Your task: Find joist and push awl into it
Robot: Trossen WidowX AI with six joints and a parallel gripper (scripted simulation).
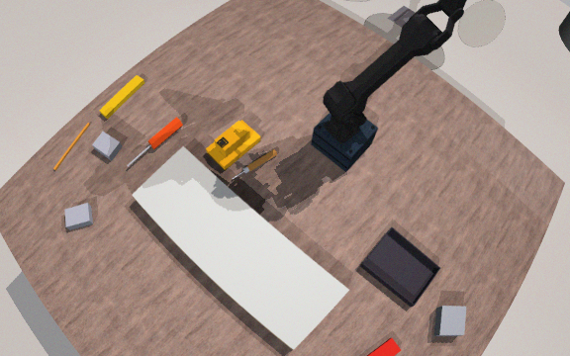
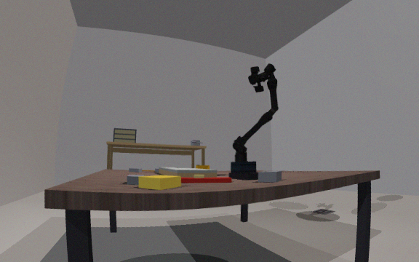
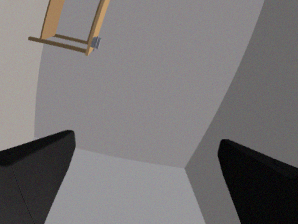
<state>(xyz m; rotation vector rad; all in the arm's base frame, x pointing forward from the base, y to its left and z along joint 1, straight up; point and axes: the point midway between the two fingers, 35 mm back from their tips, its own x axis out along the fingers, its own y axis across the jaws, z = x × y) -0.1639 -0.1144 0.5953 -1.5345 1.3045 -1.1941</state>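
Note:
The yellow stud finder (image 1: 241,148) with a small dark display lies on the table beside the near-base end of the white floor panel (image 1: 236,242). A small awl (image 1: 261,161) with a brown-orange handle and thin metal tip lies between the stud finder and the arm's base. The dark tray (image 1: 400,267) is empty, to the right of the panel. The panel also shows in the exterior view (image 2: 188,170); no joist shows. My gripper (image 3: 148,144) is open and empty, raised high above the table and well away from the tools.
A red-orange-handled screwdriver (image 1: 166,133), a yellow bar (image 1: 123,96), a thin orange stick (image 1: 72,146) and grey blocks (image 1: 106,146) (image 1: 78,217) lie left of the stud finder and around the panel's end. Another grey block (image 1: 453,320) (image 2: 270,176) and a red bar (image 1: 385,349) (image 2: 206,180) lie near the tray.

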